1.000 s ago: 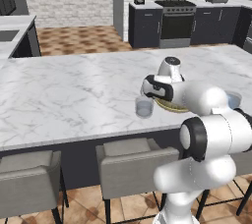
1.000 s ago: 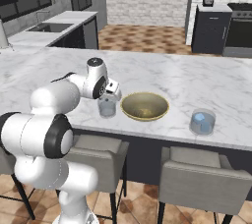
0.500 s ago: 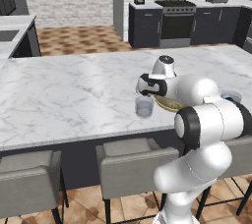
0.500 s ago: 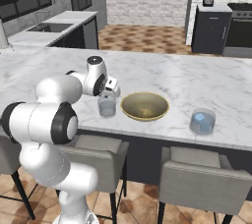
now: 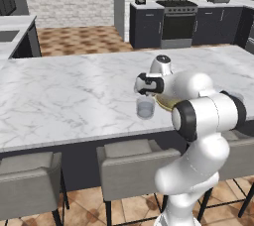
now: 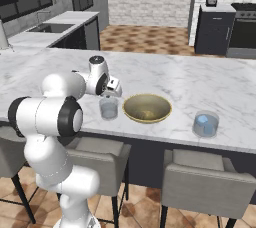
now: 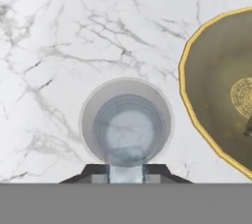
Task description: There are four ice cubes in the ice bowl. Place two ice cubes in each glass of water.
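hovering now right above the nearer glass (image 7: 126, 125) after swinging away from the ice bowl (image 7: 216, 70) just beside it on the desk (image 7: 49, 46), pinching one ice cube (image 7: 125, 175) in the pincer (image 7: 125, 171), apparently readying the drop, with the farther glass (image 6: 206, 124) already looking blue inside.

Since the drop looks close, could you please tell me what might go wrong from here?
1. The ice cube pinched in the jaws sits over the near edge of the glass, not its middle; released here, it could clip the rim and bounce onto the counter.
2. The gripper hangs low over the glass; a sideways move could tip it.
3. The ice bowl stands close by, so a stray cube might land back in it.
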